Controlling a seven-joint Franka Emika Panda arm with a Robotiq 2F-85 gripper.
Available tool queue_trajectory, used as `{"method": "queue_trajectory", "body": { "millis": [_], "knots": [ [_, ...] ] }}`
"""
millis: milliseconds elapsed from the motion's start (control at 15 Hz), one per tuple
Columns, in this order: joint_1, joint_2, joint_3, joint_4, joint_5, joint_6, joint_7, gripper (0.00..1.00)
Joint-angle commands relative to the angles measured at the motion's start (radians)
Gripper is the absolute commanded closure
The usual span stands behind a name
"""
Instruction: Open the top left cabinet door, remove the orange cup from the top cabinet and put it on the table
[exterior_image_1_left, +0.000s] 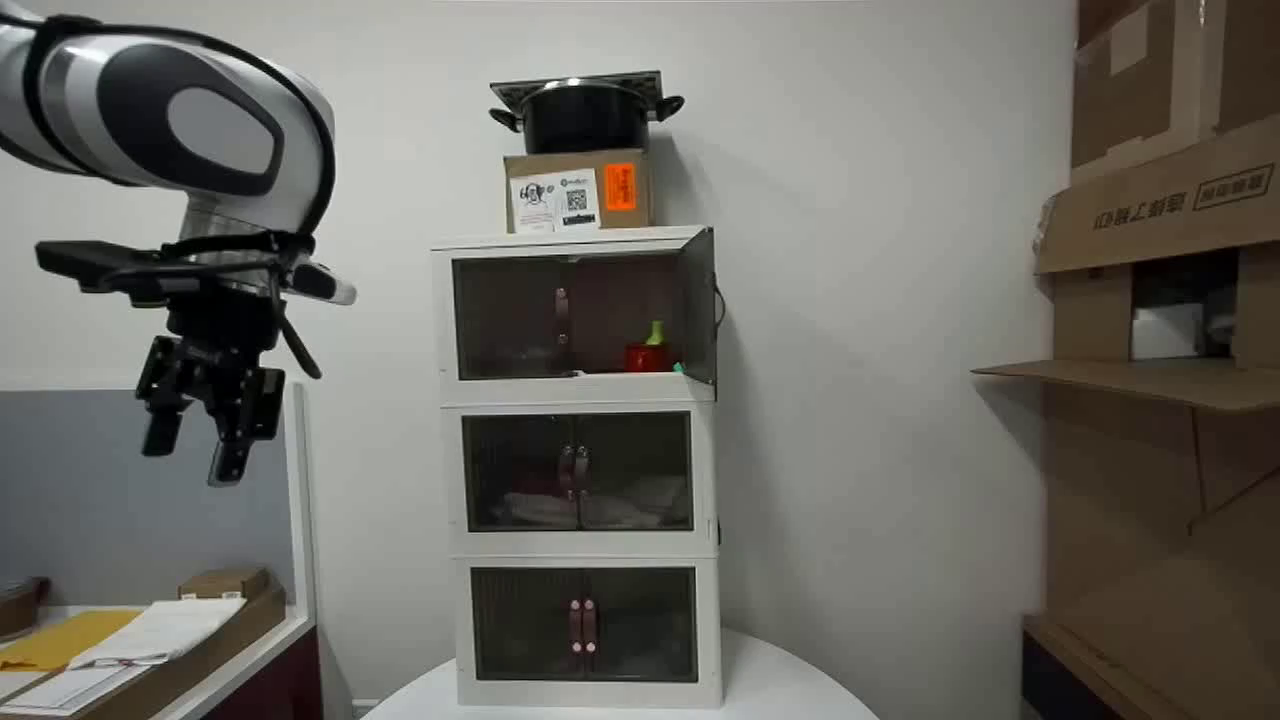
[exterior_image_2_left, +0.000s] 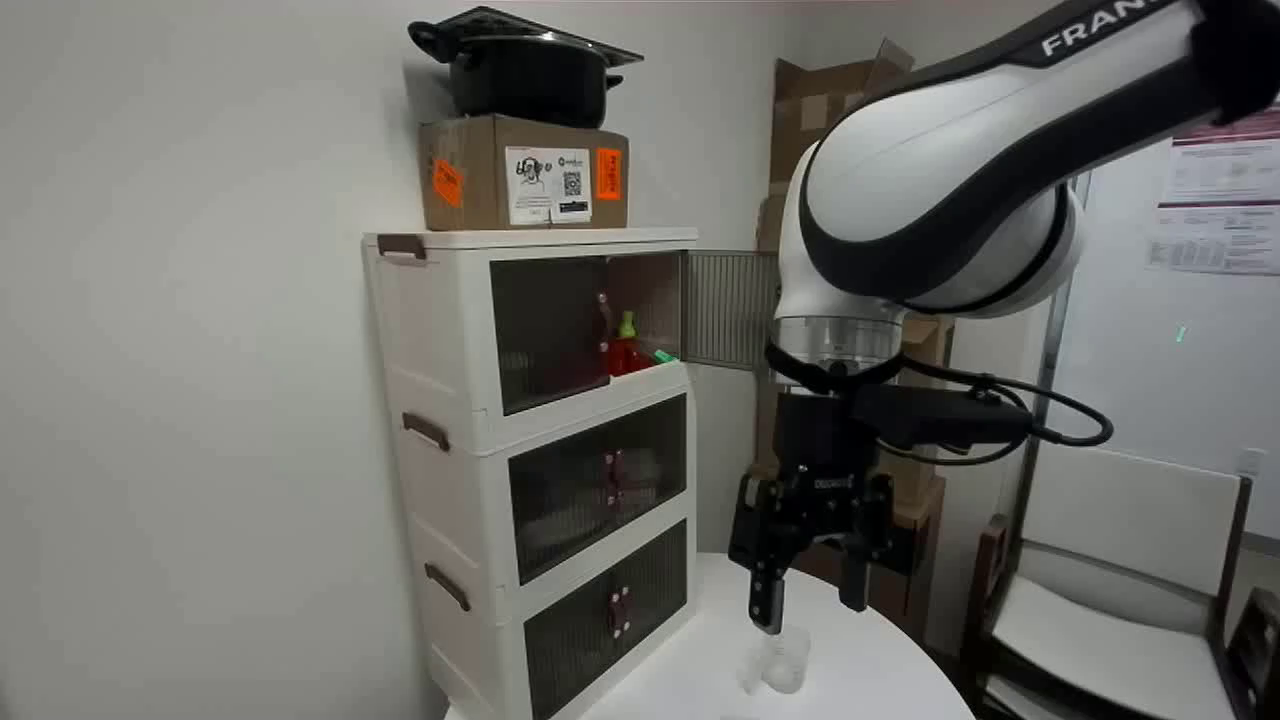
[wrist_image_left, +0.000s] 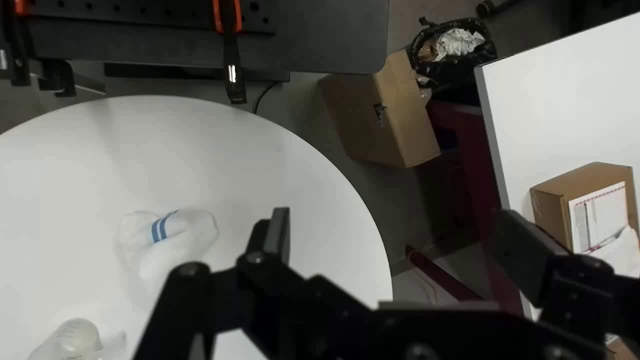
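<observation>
The top cabinet (exterior_image_1_left: 620, 389) is the uppermost white cube of the stack; it also shows in an exterior view (exterior_image_2_left: 430, 325). Its top left cabinet door (exterior_image_1_left: 508, 325), smoky and translucent, is shut in both exterior views (exterior_image_2_left: 548, 335). The matching right-hand door (exterior_image_1_left: 698, 310) stands open. A red object (exterior_image_1_left: 646, 358) with a green part sits inside on the right; I cannot make out an orange cup. My gripper (exterior_image_1_left: 192, 458) hangs pointing down, open and empty, apart from the cabinet. It shows in the wrist view (wrist_image_left: 400, 235) too. The round white table (wrist_image_left: 300, 170) bears the stack.
A clear plastic container (exterior_image_2_left: 785, 662) and a white cloth with blue stripes (wrist_image_left: 170, 235) lie on the table. A cardboard box (exterior_image_1_left: 580, 190) and a black pot (exterior_image_1_left: 585, 115) stand on the cabinet. Cardboard boxes (exterior_image_1_left: 1160, 200) and a chair (exterior_image_2_left: 1110, 620) stand nearby.
</observation>
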Motion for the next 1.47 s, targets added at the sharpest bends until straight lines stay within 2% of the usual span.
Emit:
{"method": "queue_trajectory", "body": {
  "millis": [0,333,667,1000,1400],
  "knots": [
    [-0.013,-0.001,0.011,0.002,0.006,-0.004,-0.006,0.0],
    [-0.046,0.028,0.046,0.038,-0.089,0.039,0.014,0.0],
    [-0.126,0.074,0.105,0.098,-0.294,0.155,0.11,0.0],
    [-0.248,0.158,0.183,0.192,-0.556,0.239,0.345,0.0],
    [-0.343,0.272,0.279,0.302,-0.867,0.279,0.758,0.0]
  ]
}}
